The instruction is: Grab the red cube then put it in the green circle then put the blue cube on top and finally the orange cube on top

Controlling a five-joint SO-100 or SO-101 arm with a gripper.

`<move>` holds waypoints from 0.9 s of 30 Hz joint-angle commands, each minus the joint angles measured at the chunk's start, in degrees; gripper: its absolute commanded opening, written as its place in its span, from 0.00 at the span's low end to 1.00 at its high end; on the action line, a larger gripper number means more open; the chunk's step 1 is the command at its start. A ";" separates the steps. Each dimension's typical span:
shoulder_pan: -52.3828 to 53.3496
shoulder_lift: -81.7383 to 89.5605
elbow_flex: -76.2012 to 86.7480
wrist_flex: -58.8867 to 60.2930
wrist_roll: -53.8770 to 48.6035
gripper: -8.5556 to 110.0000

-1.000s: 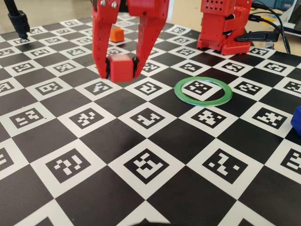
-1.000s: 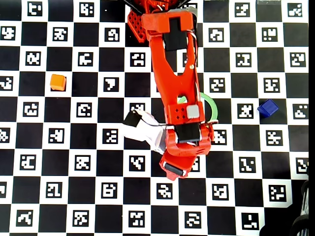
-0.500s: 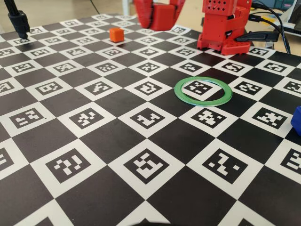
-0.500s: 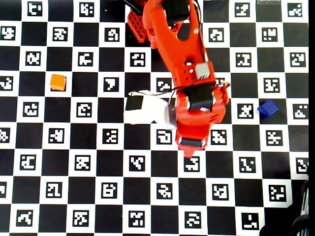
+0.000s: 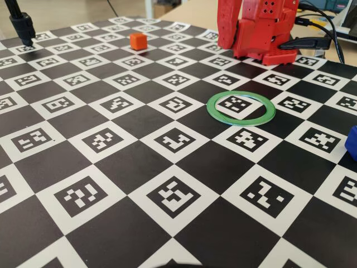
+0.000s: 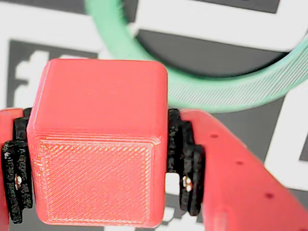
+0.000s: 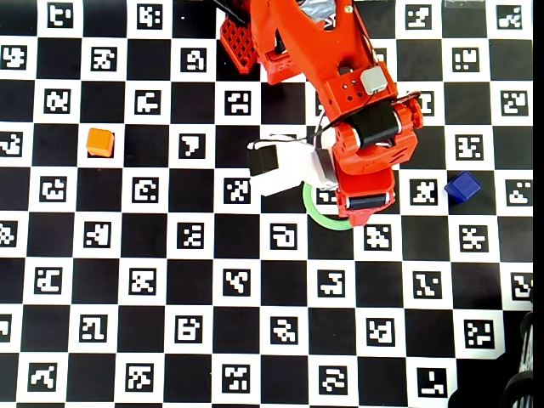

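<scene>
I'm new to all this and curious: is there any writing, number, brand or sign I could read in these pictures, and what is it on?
No readable text anywhere.
Board: its white squares hold blocky black-and-white code patterns, not letters or numbers.
Red cube in the pincer: plain, only fine print lines.
Green circle, orange cube and blue cube: no markings.
Red arm: no label or brand visible.

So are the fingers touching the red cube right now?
Touching. The wrist view shows the red cube clamped, with the black pads of both fingers pressed flush against its left and right sides, above the green circle.
</scene>
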 commanded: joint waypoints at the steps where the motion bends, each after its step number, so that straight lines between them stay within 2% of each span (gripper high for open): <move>1: -0.44 7.03 1.67 -2.37 0.18 0.14; 16: -2.29 11.78 12.39 -10.55 6.24 0.14; 27: -3.52 8.35 14.59 -14.59 8.79 0.14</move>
